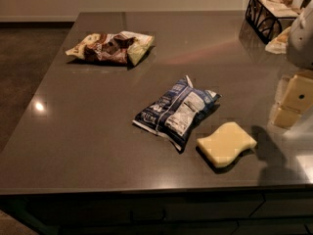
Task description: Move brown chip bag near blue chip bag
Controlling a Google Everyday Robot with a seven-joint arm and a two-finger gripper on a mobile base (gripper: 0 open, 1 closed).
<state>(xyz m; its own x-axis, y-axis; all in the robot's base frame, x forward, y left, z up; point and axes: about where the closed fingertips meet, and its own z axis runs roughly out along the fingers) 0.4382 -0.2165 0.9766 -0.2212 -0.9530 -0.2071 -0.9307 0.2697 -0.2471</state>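
Note:
The brown chip bag (111, 47) lies flat at the far left of the dark grey table (88, 131), dark brown with cream and pale yellow-green ends. The blue chip bag (177, 111) lies near the middle of the table, with its white label panel facing up. My gripper (292, 103) is at the right edge of the view, cream-coloured, hanging over the table's right side. It is well right of the blue bag and far from the brown bag. It holds nothing that I can see.
A pale yellow wavy-edged sponge (226, 143) lies just right of the blue bag, near the front edge. A black wire basket (268, 13) with packets stands at the far right corner. The floor drops away to the left of the table.

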